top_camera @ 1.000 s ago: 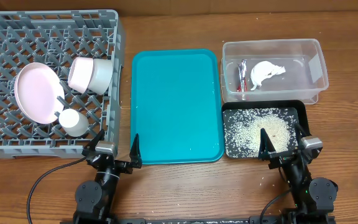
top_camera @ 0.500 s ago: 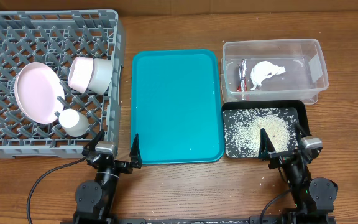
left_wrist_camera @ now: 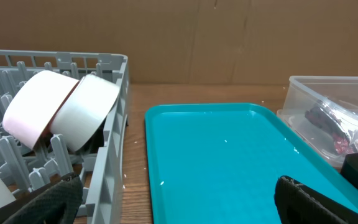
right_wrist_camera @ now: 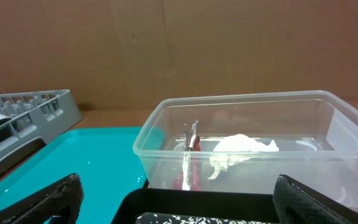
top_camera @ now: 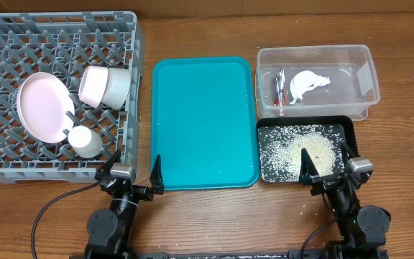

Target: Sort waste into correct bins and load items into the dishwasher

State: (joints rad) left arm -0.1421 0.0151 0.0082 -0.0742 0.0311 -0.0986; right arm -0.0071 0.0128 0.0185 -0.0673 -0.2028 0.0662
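You are holding the left jaws and right jaws wide open and empty at the near edge of the table, I think because the sorting is looking done. The plate, pink bowl, grey-green bowl and cup are sitting in the rack. The wrapper and napkin are lying in the clear tub, the rice in the black tray. The teal tray between is blocking nothing, and the chopsticks are not showing.
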